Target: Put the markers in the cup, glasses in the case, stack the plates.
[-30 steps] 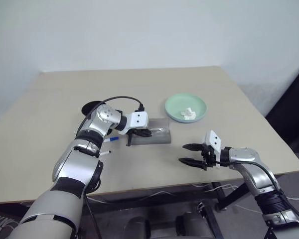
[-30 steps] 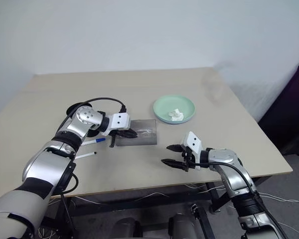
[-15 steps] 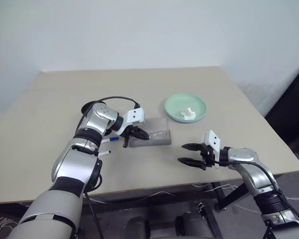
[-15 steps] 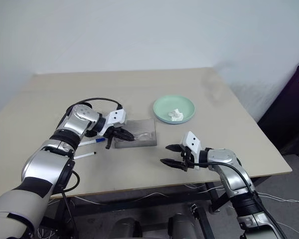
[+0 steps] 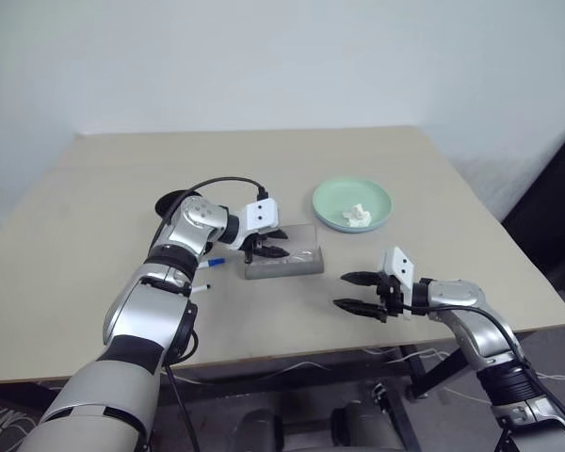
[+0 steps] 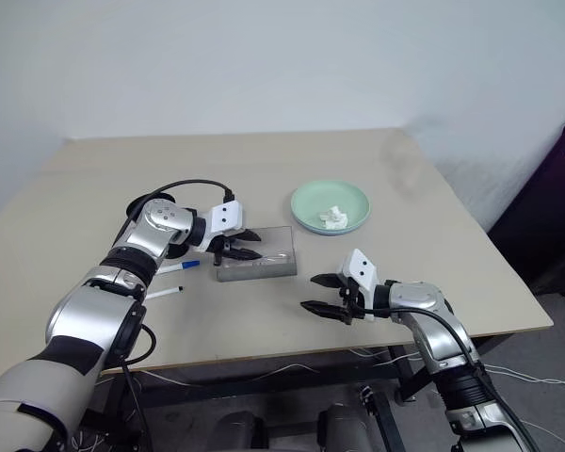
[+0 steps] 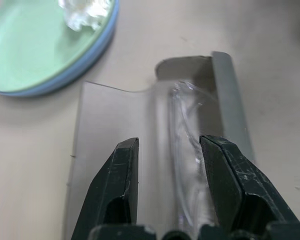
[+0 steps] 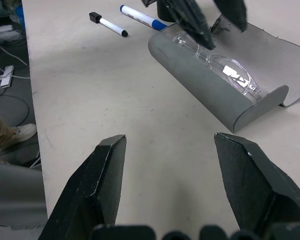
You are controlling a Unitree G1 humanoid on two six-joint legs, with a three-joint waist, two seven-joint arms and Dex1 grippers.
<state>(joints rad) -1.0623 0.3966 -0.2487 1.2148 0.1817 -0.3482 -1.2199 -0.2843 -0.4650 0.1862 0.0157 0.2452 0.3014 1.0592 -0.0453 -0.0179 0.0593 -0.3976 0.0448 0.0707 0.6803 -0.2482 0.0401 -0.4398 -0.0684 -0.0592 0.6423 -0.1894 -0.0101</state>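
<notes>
From the head cam I've got the left gripper (image 5: 266, 247) over the grey case (image 5: 284, 261) mid-table, fingers a bit apart, nothing pinched. The case runs left-right across the table with its lid open. The right gripper (image 5: 360, 292) hangs spread wide nearer me, empty.

Left wrist cam: the glasses (image 7: 186, 155) lie in the case, lengthwise along it, and the green plate (image 7: 37, 47) sits just past the lid.

Right wrist cam: two markers (image 8: 140, 17) lie left of the case.
</notes>
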